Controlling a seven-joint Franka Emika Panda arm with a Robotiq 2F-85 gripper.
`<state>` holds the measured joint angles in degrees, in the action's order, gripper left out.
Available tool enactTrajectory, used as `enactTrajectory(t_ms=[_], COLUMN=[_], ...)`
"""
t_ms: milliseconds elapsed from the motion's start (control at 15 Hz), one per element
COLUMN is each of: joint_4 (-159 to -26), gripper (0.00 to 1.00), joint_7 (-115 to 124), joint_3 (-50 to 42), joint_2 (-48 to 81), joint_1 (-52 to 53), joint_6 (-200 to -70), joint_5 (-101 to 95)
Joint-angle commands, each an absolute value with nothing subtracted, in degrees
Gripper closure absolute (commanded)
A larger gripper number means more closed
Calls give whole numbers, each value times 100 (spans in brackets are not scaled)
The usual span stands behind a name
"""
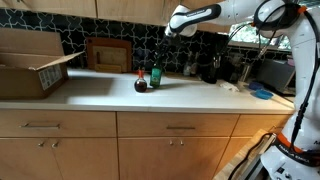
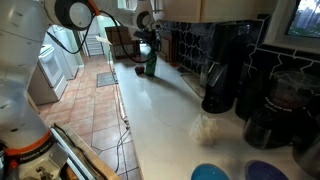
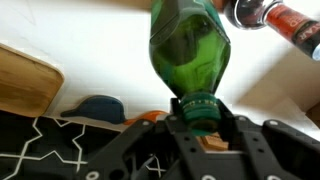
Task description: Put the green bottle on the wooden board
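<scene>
Gripper (image 3: pixel 198 122) is drawn in narrow on the capped neck of the green bottle (image 3: pixel 188 45). This reads as a top grip, though pad contact is partly hidden. Holding by the neck would keep the bottle upright and its base free for set-down. In an exterior view it stands on the counter (image 1: pixel 200 95), just beside the red-capped bottle (image 1: pixel 141 83). The wooden board (image 1: pixel 108 55) leans against the backsplash nearby. Judgement: not yet lifted, and the board's tilt may complicate placement.

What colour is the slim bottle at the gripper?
The bottle is green glass, clearest in the wrist view.
</scene>
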<state>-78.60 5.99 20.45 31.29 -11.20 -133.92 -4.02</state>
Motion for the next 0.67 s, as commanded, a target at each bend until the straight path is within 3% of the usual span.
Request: enactTrajectory(t_ms=[0, 600], joint_4=[-8928, -10741], gripper=[89, 89], joint_7=[-421, -1905], joint_3=[1573, 1563], joint_2=[2242, 1192], joint_1=[-1041, -1194], joint_6=[-14071, -16278], joint_5=[502, 1200])
